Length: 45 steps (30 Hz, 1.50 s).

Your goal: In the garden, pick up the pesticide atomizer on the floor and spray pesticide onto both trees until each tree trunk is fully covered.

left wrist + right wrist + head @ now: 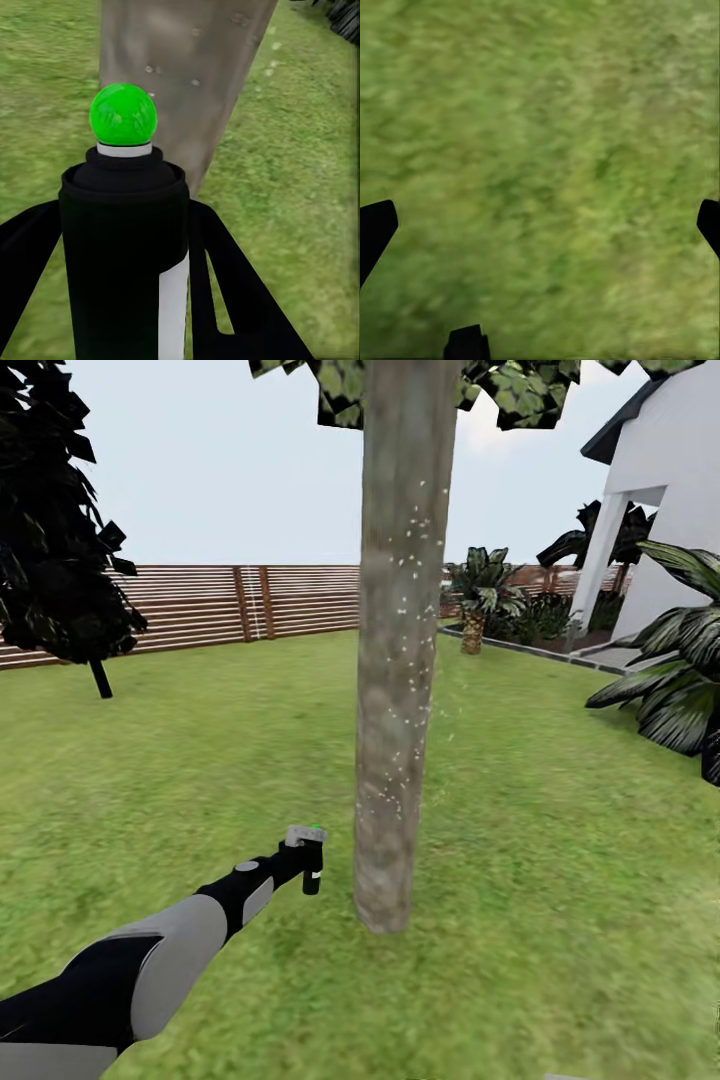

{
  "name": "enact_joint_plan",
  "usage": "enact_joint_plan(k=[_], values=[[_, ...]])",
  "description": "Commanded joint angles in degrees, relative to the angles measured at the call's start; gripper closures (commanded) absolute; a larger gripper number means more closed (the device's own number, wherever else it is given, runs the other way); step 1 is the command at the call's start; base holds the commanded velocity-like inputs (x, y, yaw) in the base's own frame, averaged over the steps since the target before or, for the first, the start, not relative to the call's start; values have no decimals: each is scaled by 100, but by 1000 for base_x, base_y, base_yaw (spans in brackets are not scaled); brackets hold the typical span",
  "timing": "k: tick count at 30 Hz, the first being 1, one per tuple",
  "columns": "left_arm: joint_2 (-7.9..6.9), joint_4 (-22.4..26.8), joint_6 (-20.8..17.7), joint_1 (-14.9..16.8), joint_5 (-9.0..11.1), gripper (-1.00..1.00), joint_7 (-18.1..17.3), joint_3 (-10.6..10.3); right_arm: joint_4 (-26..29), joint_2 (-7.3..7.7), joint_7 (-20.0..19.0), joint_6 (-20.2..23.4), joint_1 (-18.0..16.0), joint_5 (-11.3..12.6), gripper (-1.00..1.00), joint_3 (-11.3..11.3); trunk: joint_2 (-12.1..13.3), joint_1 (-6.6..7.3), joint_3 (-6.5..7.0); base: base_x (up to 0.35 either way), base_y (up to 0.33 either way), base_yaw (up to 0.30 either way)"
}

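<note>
Grey-brown bark of the tree trunk [395,660] stands dead ahead at twelve o'clock, speckled with white droplets. My left gripper [300,857] is clamped around the pesticide atomizer [309,852], just beside the trunk's base at about nine o'clock from it. My right gripper [540,225] hangs spread wide over lawn [540,135], holding nothing.

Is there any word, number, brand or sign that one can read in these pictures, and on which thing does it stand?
None can be read.
The pesticide atomizer carries a white label strip, but no letters show on it.
The fence, the house wall and the tree trunk bear no text.
</note>
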State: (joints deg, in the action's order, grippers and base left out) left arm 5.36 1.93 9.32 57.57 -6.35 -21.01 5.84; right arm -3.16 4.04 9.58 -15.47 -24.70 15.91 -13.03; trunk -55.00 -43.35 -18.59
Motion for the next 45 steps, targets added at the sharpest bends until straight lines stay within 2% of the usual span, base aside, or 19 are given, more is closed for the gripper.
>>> enact_joint_plan(k=[1, 8, 30, 45], values=[[0, 1, 0, 0, 3, 100, 0, 5, 0, 0, 0, 0, 0, 0, -100, 1, 0, 0, 0, 0, 350, -132], [0, 1, 0, 0, 3, 100, 0, 5, 0, 0, 0, 0, 2, -4, -100, -3, 0, 0, 0, 0, 350, -161], [0, 1, -6, 0, 3, 100, 0, 5, 0, 0, 0, 0, 35, -9, -100, -2, 0, 0, 0, 61, 350, -293], [-51, 1, -17, 0, 2, 100, 0, 5, 0, 6, 0, 0, 35, -9, -100, -2, 0, 0, 0, 1, 350, -295]])
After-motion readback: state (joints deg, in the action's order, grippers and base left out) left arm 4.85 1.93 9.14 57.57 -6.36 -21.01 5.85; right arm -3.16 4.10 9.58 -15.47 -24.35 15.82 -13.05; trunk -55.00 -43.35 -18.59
